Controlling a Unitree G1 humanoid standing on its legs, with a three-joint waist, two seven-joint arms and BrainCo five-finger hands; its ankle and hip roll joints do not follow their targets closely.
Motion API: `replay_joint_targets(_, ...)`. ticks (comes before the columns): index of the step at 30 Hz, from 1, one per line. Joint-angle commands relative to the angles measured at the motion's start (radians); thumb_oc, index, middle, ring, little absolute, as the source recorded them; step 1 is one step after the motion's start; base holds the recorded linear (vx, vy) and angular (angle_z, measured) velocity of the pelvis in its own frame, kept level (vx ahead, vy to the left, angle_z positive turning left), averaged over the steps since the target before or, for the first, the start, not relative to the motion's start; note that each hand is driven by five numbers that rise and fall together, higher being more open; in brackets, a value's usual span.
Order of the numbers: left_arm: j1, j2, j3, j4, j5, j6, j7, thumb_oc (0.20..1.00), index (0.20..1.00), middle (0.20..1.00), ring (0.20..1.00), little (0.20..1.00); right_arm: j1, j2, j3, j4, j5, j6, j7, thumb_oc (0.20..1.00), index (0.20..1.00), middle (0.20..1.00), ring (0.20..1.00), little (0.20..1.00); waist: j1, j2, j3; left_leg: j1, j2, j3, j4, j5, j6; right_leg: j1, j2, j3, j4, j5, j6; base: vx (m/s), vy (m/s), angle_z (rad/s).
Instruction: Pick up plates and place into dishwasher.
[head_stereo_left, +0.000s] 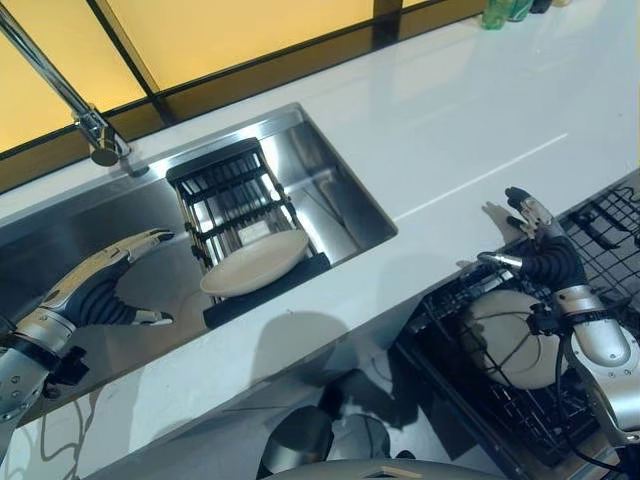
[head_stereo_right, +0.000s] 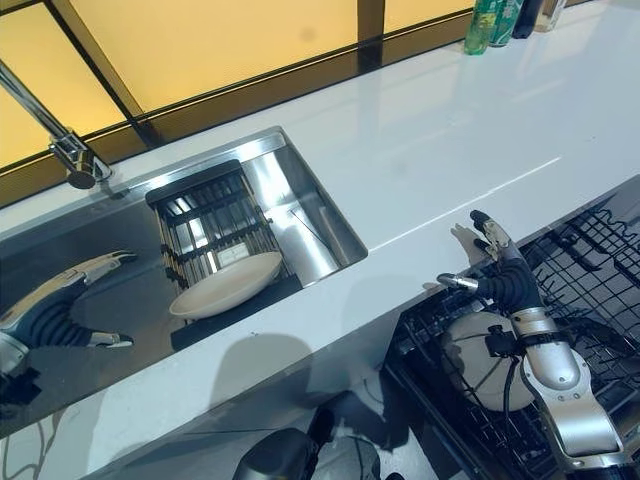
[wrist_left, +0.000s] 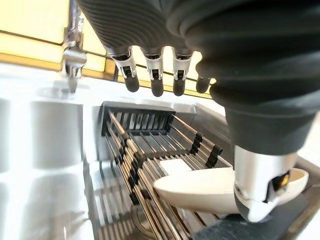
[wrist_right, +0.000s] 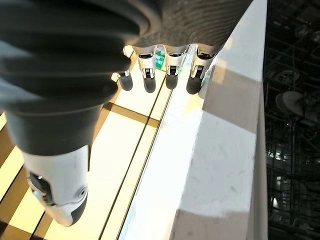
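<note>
Plate (head_stereo_left: 255, 263) rests on the sink rack (head_stereo_left: 232, 205), just beyond the left robot hand (head_stereo_left: 105, 285), which is nearer, fingers spread, holding nothing; right robot hand (head_stereo_left: 540, 250) open, empty.

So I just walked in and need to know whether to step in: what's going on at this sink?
The robot is moving plates from the sink to the dishwasher rack. One cream plate lies on the dark drying rack in the sink, untouched; the open left hand is poised beside it. Another plate already stands in the dishwasher rack. The right hand is open above that rack, holding nothing.
</note>
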Motion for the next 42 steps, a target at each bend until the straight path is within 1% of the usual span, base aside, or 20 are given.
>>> replay_joint_targets(1,0.034,0.044,0.066,-0.005,0.070,-0.025,0.068,1.000,1.000,1.000,1.000,1.000,0.008,-0.073,-0.015,-0.020,0.032,-0.045,0.003,1.000,1.000,1.000,1.000,1.000,-0.038,0.000,-0.006,-0.028,0.021,-0.009,0.007,0.018,-0.035,-0.062,0.002,0.035,0.101,-0.004,-0.007,0.01,0.045,-0.08)
replay_joint_targets(5,0.029,0.064,0.051,0.003,0.105,-0.023,0.090,1.000,1.000,1.000,1.000,1.000,0.008,-0.083,-0.019,-0.009,0.039,-0.054,0.014,1.000,1.000,1.000,1.000,1.000,-0.046,0.002,0.001,-0.029,0.020,0.001,0.012,0.015,-0.033,-0.066,-0.002,0.038,0.103,-0.002,-0.006,0.02,0.052,-0.09)
replay_joint_targets(7,0.032,0.073,0.044,0.018,0.143,-0.045,0.140,1.000,1.000,1.000,1.000,1.000,0.009,-0.087,-0.018,-0.004,0.038,-0.058,0.022,1.000,1.000,1.000,1.000,1.000,-0.049,0.003,0.005,-0.032,0.019,0.005,0.017,0.015,-0.033,-0.068,-0.004,0.039,0.106,-0.001,-0.005,0.03,0.060,-0.01)
replay_joint_targets(11,0.026,0.079,0.026,0.050,0.163,-0.088,0.227,1.000,1.000,1.000,1.000,1.000,0.001,-0.097,-0.013,0.013,0.040,-0.066,0.033,1.000,1.000,1.000,1.000,1.000,-0.052,0.003,0.016,-0.042,0.020,0.012,0.029,0.011,-0.034,-0.075,-0.007,0.042,0.113,-0.003,-0.007,0.02,0.057,0.00)
replay_joint_targets(15,0.033,0.081,0.018,0.070,0.155,-0.131,0.277,1.000,1.000,1.000,1.000,1.000,-0.003,-0.108,-0.011,0.016,0.038,-0.073,0.029,1.000,1.000,1.000,1.000,1.000,-0.052,0.000,0.039,-0.059,0.022,0.017,0.040,0.011,-0.034,-0.090,-0.004,0.050,0.119,0.000,-0.008,-0.02,0.029,-0.02)
replay_joint_targets(23,0.015,0.091,-0.015,0.076,0.167,-0.179,0.334,1.000,1.000,1.000,1.000,1.000,0.001,-0.106,-0.018,0.014,0.038,-0.100,0.014,1.000,1.000,1.000,1.000,1.000,-0.059,-0.022,0.080,-0.080,0.029,0.031,0.046,0.011,-0.026,-0.118,0.004,0.064,0.115,0.014,-0.004,-0.04,-0.006,-0.04)
replay_joint_targets(27,-0.006,0.102,-0.035,0.076,0.153,-0.196,0.362,1.000,1.000,1.000,1.000,1.000,0.001,-0.103,-0.020,0.012,0.038,-0.105,0.015,1.000,1.000,1.000,1.000,1.000,-0.064,-0.033,0.087,-0.083,0.029,0.041,0.046,0.009,-0.021,-0.121,0.004,0.067,0.110,0.019,-0.002,-0.01,-0.001,-0.03)
replay_joint_targets(30,-0.020,0.108,-0.050,0.064,0.205,-0.224,0.379,1.000,1.000,1.000,1.000,1.000,-0.003,-0.095,-0.024,0.015,0.034,-0.111,0.015,1.000,1.000,1.000,1.000,1.000,-0.065,-0.039,0.095,-0.093,0.028,0.045,0.050,0.008,-0.019,-0.128,0.005,0.069,0.108,0.023,-0.002,0.00,0.000,0.00)
replay_joint_targets(35,-0.038,0.139,-0.088,0.059,0.277,-0.223,0.415,1.000,1.000,1.000,1.000,1.000,-0.020,-0.103,-0.021,0.024,0.041,-0.108,0.010,1.000,1.000,1.000,1.000,1.000,-0.070,-0.054,0.112,-0.098,0.032,0.054,0.050,0.006,-0.018,-0.134,0.007,0.076,0.102,0.034,0.001,0.00,0.000,0.00)
replay_joint_targets(41,-0.077,0.186,-0.137,0.077,0.295,-0.191,0.457,1.000,1.000,1.000,1.000,1.000,-0.039,-0.116,-0.012,0.034,0.044,-0.113,-0.001,1.000,1.000,1.000,1.000,1.000,-0.078,-0.077,0.138,-0.118,0.038,0.067,0.061,0.003,-0.016,-0.152,0.011,0.085,0.098,0.046,0.003,-0.03,0.002,-0.01)
replay_joint_targets(42,-0.091,0.191,-0.151,0.080,0.291,-0.180,0.459,1.000,1.000,1.000,1.000,1.000,-0.047,-0.117,-0.010,0.035,0.048,-0.114,-0.004,1.000,1.000,1.000,1.000,1.000,-0.080,-0.088,0.146,-0.127,0.039,0.069,0.066,0.002,-0.015,-0.158,0.014,0.089,0.096,0.050,0.003,-0.07,-0.033,-0.01)
